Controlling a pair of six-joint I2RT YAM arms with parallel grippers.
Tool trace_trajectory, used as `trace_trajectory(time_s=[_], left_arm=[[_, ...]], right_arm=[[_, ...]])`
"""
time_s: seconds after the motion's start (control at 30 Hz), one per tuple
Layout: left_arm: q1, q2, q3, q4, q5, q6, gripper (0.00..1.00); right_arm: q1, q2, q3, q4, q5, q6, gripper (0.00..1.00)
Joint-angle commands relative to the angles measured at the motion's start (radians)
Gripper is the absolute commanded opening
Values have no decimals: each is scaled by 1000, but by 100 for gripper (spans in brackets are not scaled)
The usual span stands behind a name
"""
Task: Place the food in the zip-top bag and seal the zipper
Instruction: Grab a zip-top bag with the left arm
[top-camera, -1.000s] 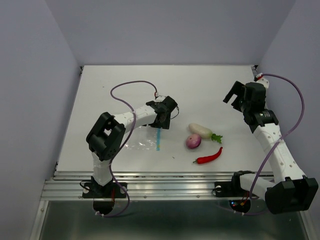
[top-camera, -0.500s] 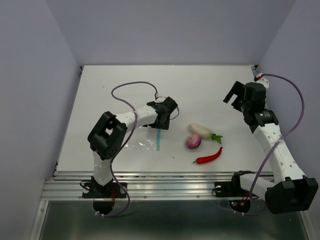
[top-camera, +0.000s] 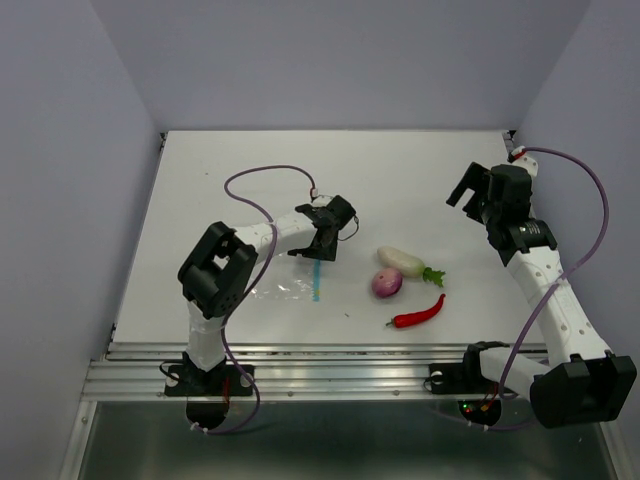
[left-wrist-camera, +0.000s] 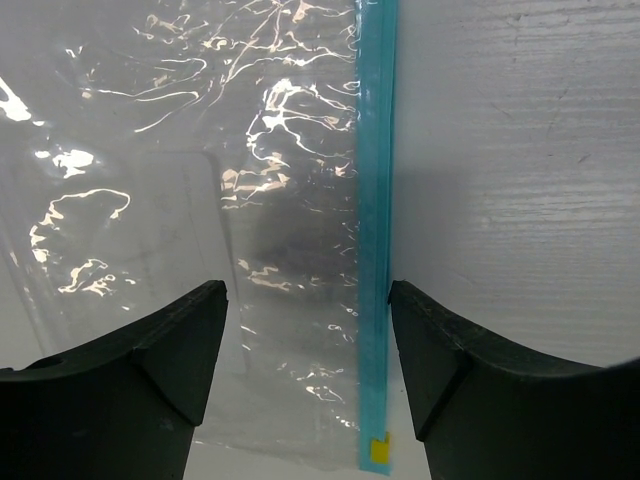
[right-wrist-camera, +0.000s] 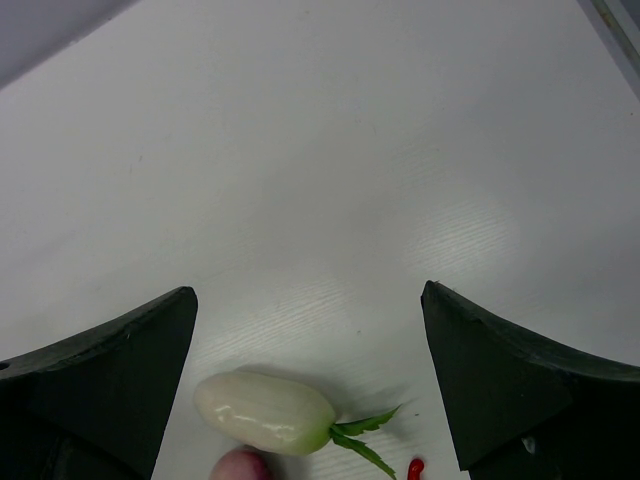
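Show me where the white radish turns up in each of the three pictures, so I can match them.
Top view: the radish lies right of centre on the table, leaves pointing right.
Left wrist view: not in it; it shows the clear bag and its blue strip.
Right wrist view: the radish is at bottom centre, leaves pointing right.
Shared landmark: the purple onion close beside the radish in the top and right wrist views.

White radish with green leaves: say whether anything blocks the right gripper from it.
Nothing visible: only bare white table shows between the open right gripper and the white radish with green leaves.
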Motion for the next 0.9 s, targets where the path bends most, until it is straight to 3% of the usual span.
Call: trace_trajectory(time_s=[0.0, 0.17, 0.47, 0.63, 0.67, 0.87], left_arm=[[-9, 4, -5, -7, -26, -10, 77], [-9, 25, -8, -4, -26, -16, 75], [-9, 30, -31, 16, -14, -31, 58], [-7, 38, -39, 28, -4, -28, 44], [-7, 38, -39, 29, -3, -28, 37], [-7, 54, -34, 32, -14, -33, 16]], right_arm=[[0, -18, -9, 48, 12, -10, 100], [0, -21, -12, 48, 17, -10, 100], [0, -23, -15, 48, 20, -10, 100], [0, -23, -15, 46, 29, -10, 100], [0, -21, -15, 48, 32, -10, 100], [0, -23, -14, 46, 40, -10, 100]])
